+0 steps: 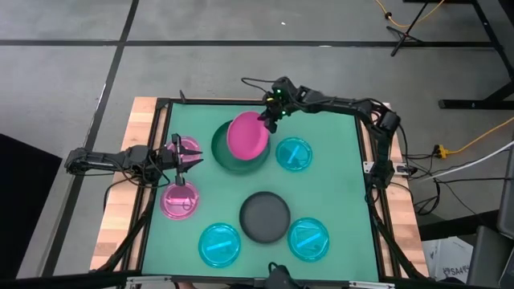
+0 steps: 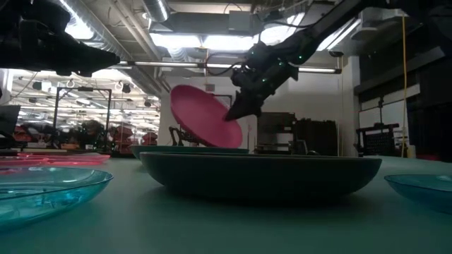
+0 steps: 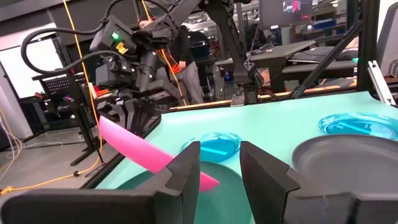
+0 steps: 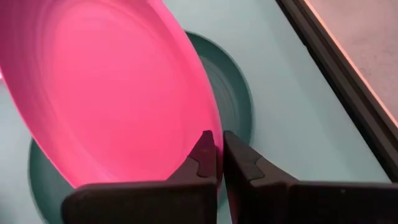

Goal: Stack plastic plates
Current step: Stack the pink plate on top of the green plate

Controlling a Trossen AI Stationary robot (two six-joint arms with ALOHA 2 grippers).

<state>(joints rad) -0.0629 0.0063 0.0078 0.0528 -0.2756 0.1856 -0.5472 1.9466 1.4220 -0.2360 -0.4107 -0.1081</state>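
Observation:
A pink plate [image 1: 247, 135] hangs tilted over the large dark green plate [image 1: 229, 156] at the mat's far middle, with my right gripper [image 4: 219, 149] shut on it. The low view shows the pink plate [image 2: 205, 116] slanting above the green plate's rim [image 2: 183, 149]. My left gripper [image 3: 221, 168] waits open at the mat's left edge, above another pink plate [image 1: 186, 148], with nothing between its fingers. A third pink plate [image 1: 180, 201] lies flat near it. A dark grey plate [image 1: 265, 217] and cyan plates [image 1: 294, 153] [image 1: 219, 245] [image 1: 308, 238] lie flat on the mat. My right gripper pinches the pink plate's rim [image 4: 211, 127] between its two fingers, one finger [image 4: 200, 158] on the hollow upper face and one [image 4: 242, 162] behind the rim. The fingers slant down from the table's far right. The plate is tilted steeply over the green plate; whether its low edge [image 2: 229, 143] touches it, I cannot tell.
A black frame [image 1: 365, 160] borders the green mat [image 1: 337, 193]. The dark grey plate [image 2: 261, 176] fills the low view's foreground. Cables run off the table's right side. Bare mat lies between the plates at the middle right.

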